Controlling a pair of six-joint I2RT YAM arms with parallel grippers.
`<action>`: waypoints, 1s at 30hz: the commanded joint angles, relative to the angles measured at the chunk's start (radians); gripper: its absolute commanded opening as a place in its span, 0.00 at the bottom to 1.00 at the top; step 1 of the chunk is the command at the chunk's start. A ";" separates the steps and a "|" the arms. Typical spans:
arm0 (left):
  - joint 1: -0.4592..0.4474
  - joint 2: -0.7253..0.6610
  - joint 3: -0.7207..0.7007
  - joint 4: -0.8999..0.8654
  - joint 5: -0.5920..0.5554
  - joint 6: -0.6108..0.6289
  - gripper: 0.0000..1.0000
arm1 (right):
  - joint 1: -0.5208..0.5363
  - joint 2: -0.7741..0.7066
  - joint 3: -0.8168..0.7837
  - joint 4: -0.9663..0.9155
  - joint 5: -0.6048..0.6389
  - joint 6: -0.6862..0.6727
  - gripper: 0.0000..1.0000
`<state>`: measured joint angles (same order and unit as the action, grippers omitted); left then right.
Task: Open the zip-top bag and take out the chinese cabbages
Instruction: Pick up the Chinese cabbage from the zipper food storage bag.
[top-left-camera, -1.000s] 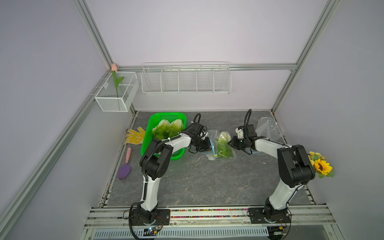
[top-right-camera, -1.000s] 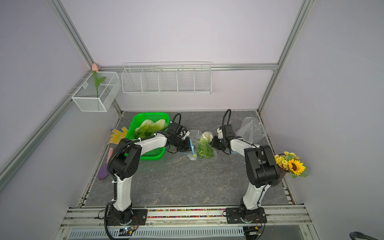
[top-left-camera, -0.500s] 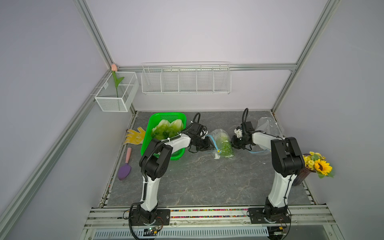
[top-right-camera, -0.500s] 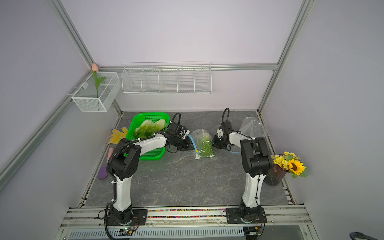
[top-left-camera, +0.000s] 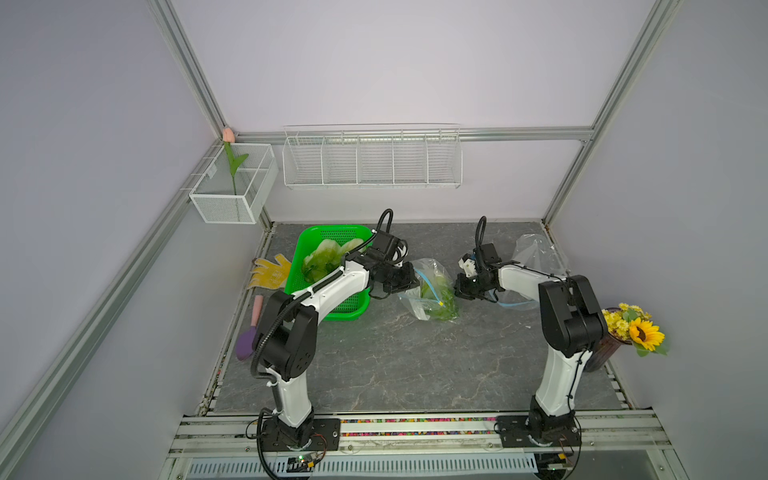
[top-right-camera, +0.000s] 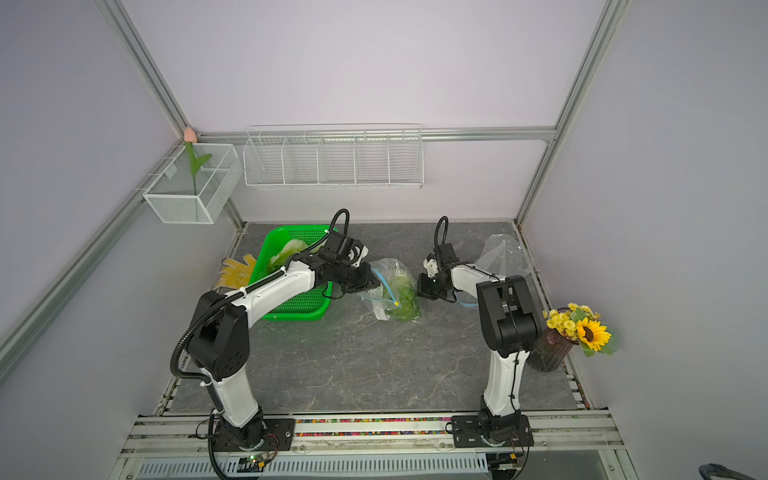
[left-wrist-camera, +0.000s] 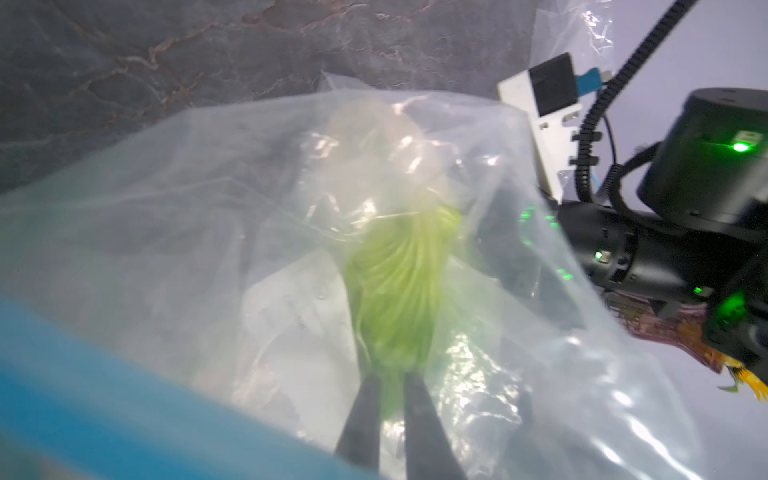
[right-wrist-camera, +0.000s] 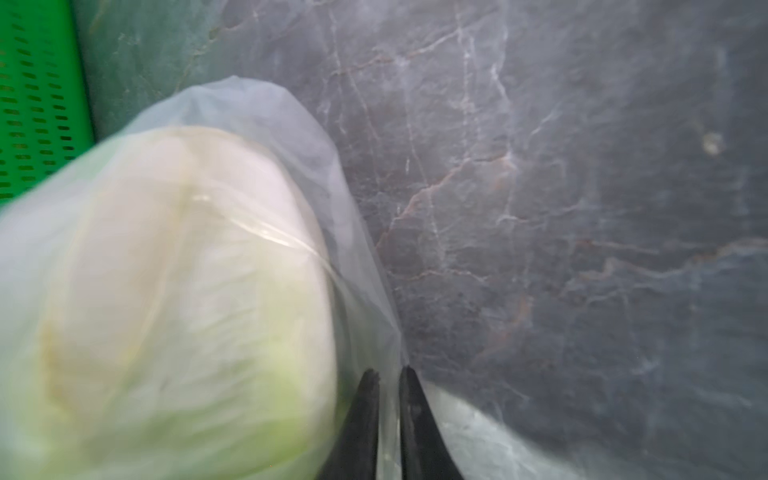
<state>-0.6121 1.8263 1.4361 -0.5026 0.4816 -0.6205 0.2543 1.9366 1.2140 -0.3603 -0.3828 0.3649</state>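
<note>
**Zip-top bag** (top-left-camera: 428, 291): clear film with a blue zip strip. Located mid-bench (top-left-camera: 395, 365), just beside the green perforated basket (top-left-camera: 353, 311). Held up by the right claw, lower end down on the bench. The mouth is parted.

**Contents:** at least one chinese cabbage (right-wrist-camera: 178, 291), pale base and green leaves visible through the film. Not yet out.

**Left claw** (left-wrist-camera: 390, 378): inside the bag's mouth at the basket-side edge, closing on the cabbage's leaves.

**Right claw** (right-wrist-camera: 390, 372): nearly closed on a fold of film at the opposite edge.

**Already out:** several cabbage heads (top-left-camera: 328, 259) lying in the basket. Second clear bag (top-left-camera: 536, 253), seemingly empty, on the bench behind the right arm.

**Progress, as a judgement:** well along. Left to do: extract the cabbage inside.

**Against a second ago:**
- Right arm's elbow drawn in toward the middle.
- Bag raised and puffed fuller, zip strip arching across its upper side.
- Bag's place on the bench much the same.
- Basket and second bag unmoved.
</note>
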 joint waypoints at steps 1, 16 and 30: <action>0.004 0.003 0.025 -0.009 0.044 -0.018 0.06 | 0.007 -0.040 -0.024 0.006 0.001 -0.021 0.14; -0.003 0.142 0.055 0.020 0.046 -0.010 0.00 | 0.010 -0.033 -0.021 0.012 -0.039 -0.011 0.13; -0.038 0.161 0.073 -0.014 0.118 0.064 0.49 | 0.010 -0.023 -0.032 0.035 -0.064 0.006 0.13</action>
<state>-0.6430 1.9789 1.4906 -0.5022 0.5667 -0.5869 0.2588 1.9221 1.1992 -0.3412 -0.4168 0.3664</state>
